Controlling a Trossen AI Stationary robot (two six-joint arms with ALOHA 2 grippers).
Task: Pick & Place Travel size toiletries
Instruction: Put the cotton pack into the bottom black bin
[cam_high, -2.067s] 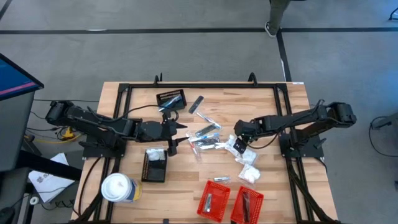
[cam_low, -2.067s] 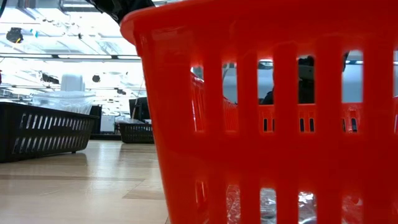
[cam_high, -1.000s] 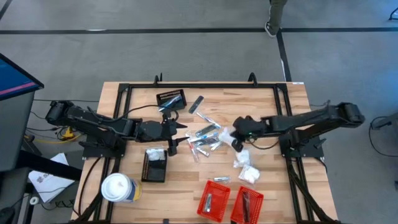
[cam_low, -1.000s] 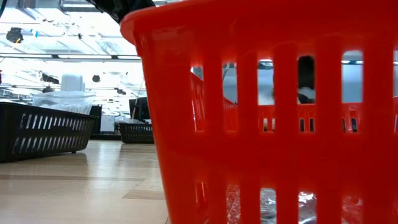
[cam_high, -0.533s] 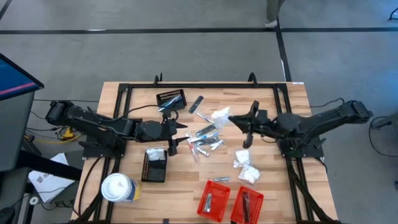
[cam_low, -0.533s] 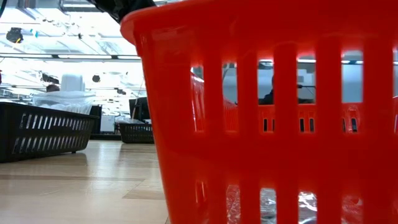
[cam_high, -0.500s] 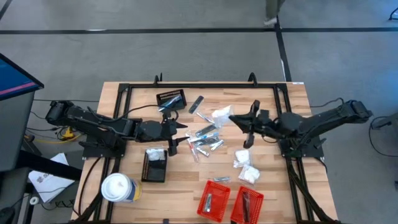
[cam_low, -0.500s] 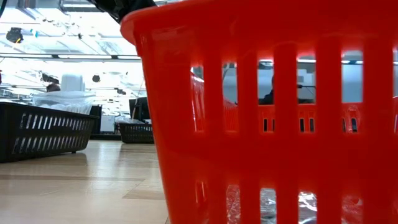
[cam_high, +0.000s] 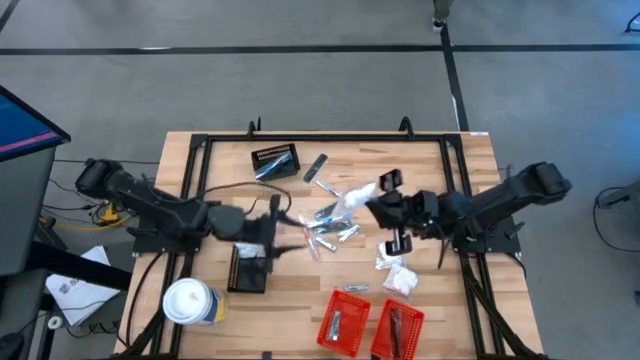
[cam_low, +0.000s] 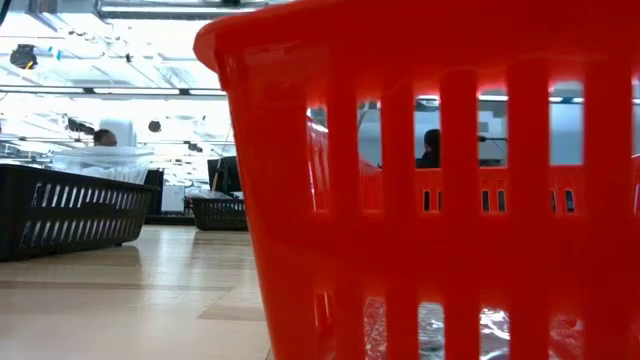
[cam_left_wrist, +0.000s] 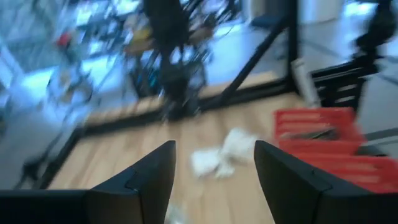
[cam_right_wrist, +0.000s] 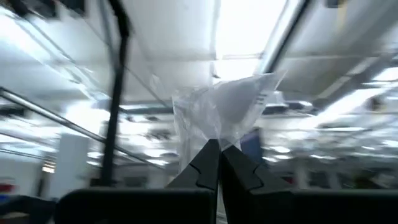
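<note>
The room is bright, with light coming from long lamps on the ceiling. Seen from above, the tabletop (cam_high: 430, 165) looks soft and even, with only faint shadows. Both wrist pictures are smeared with blur. Down low, the red basket (cam_low: 440, 180) sits so close it looks fuzzy, and the ceiling lamps glare white.

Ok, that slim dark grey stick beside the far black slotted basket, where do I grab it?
Take the slim dark grey stick across its middle, coming straight down from above, with the fingers spanning its narrow width. It lies flat and slanted on the wood, apart from the far black slotted basket and the other items, so both long sides look free.
</note>
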